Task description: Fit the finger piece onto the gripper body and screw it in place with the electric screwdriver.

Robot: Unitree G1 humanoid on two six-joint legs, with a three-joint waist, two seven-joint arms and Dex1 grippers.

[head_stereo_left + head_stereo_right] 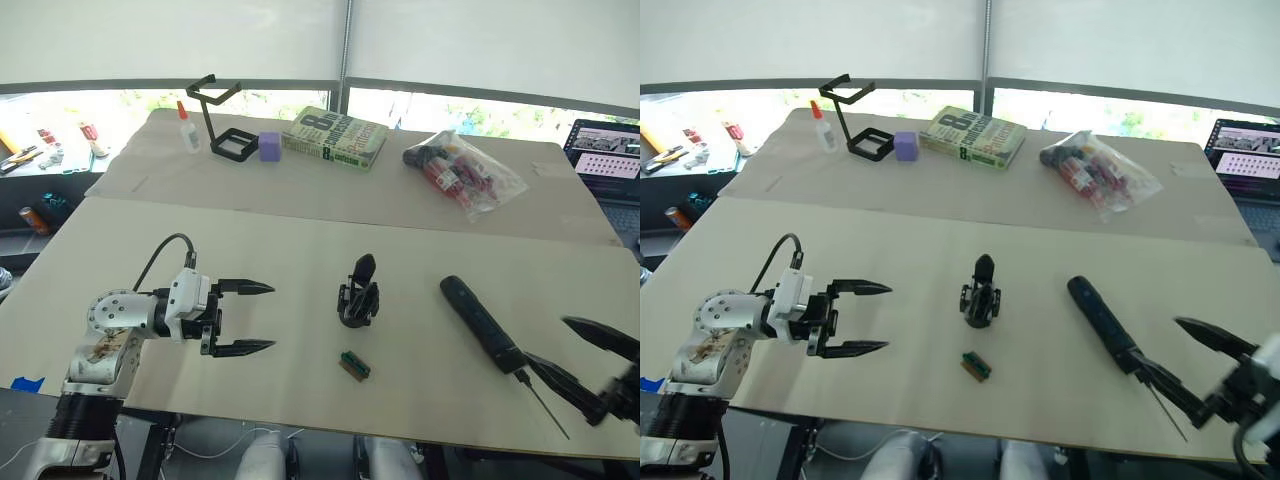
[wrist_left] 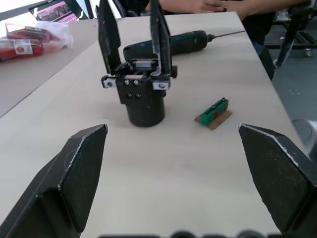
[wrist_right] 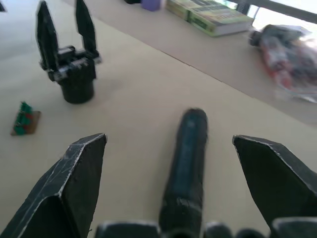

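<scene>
The screwdriver (image 1: 481, 323) lies beyond and below the spread fingers of the right gripper (image 1: 590, 368), ungrasped, and could be rolled or its thin bit bent if the closure lands near the tip. The body (image 1: 359, 293) stands upright mid-table (both fingers apparently already on it), facing the open, empty left gripper (image 1: 246, 318). The pale table (image 1: 300, 255) is backed by bright windows.

Upright gripper body (image 1: 359, 297) beside flat screwdriver (image 1: 483, 322)
</scene>
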